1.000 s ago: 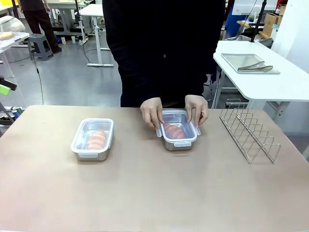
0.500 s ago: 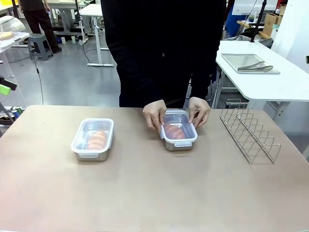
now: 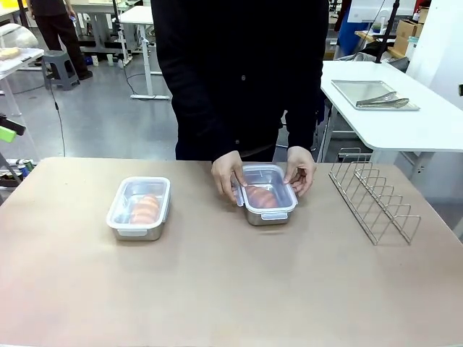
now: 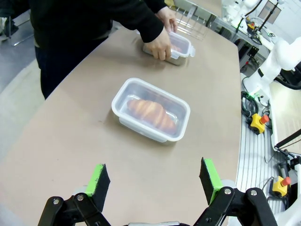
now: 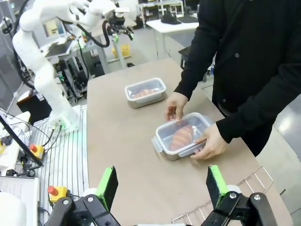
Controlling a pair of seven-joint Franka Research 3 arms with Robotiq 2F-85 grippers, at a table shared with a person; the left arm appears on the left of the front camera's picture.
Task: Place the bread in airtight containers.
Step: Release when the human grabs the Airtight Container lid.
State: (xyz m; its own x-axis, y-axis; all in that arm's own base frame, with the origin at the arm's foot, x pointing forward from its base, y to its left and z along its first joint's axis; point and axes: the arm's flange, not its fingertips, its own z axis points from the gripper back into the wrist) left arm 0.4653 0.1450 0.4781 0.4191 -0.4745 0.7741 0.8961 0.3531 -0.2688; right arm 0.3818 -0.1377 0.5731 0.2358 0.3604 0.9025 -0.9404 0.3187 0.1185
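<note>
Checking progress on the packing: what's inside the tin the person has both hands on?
Through the clear lid of that tin, one croissant shows. The person's hands cover the tin's sides, but a clip can be seen sticking outward, seemingly unlatched.

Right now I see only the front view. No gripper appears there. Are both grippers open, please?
Observer: Yes. The left gripper is open, above the table, nothing between its fingers.
Operator: And the right one?
Observer: The right gripper is open too, empty, with the wire rack near its fingers.
Operator: Is the lid of the person's container closed at the near end?
Observer: The right wrist view shows the end clip sticking outward, seemingly unlatched.
</note>
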